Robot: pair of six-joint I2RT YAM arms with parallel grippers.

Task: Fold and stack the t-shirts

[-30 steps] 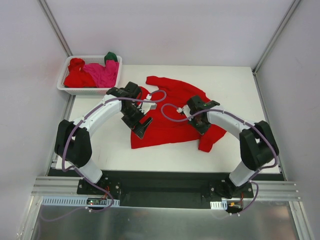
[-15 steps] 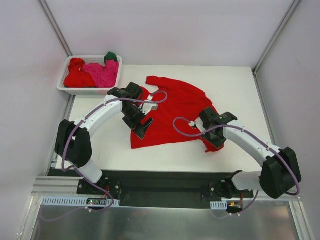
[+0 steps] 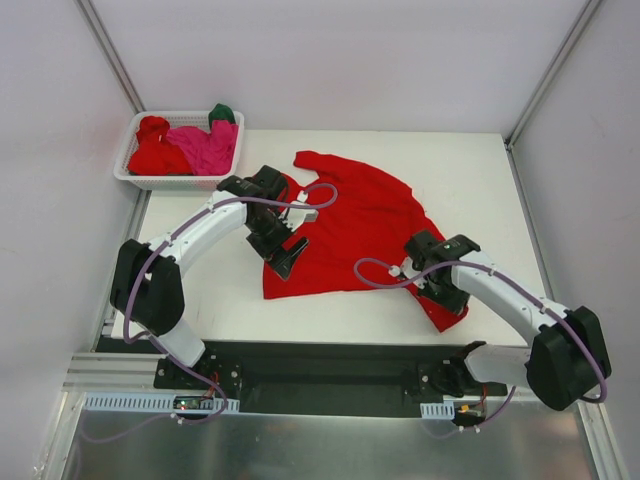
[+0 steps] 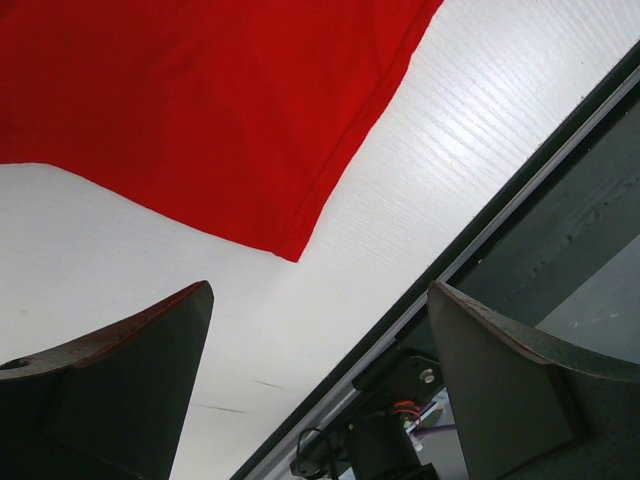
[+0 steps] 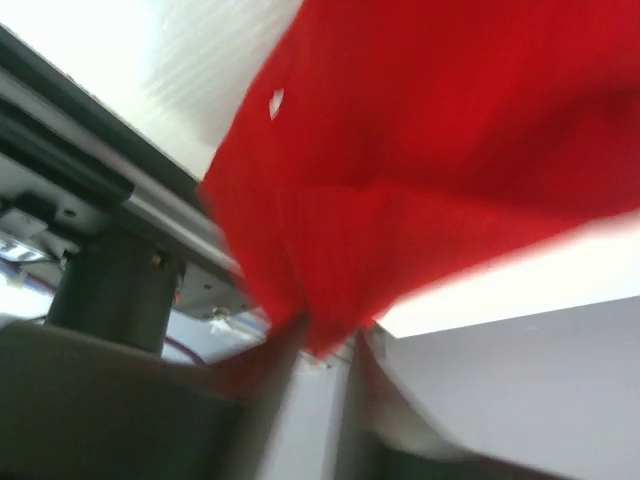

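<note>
My right fingers [image 3: 447,300] have swung back toward the near edge of the surface [image 3: 200,290] over the last second, and the red t-shirt [image 3: 350,225] has stretched after them into a long tip; my left fingers [image 3: 283,258] have not moved.

My right fingers now sit close to the near edge, with the black rail [image 3: 320,355] just behind them. There is bare surface out to their right as far as the side wall. In the blurred right wrist view they [image 5: 320,350] stand narrow, and a fold of the red t-shirt runs down into the gap between them, pulled to a point.

My left fingers [image 4: 320,300] are spread wide with nothing between them. They hover over bare surface, with the shirt's hem corner just ahead of them and the near edge and rail running off on a slant to one side. More bare surface lies to their left, out to the side wall.

The red t-shirt lies mostly flat between my two sets of fingers. It is bright red and lightly creased, with one sleeve pointing away toward the basket [image 3: 180,183].

The basket stands well beyond my left fingers, at the far corner, and holds a second red t-shirt [image 3: 155,150], a magenta t-shirt [image 3: 205,145] and a green t-shirt [image 3: 222,112], all crumpled together.
</note>
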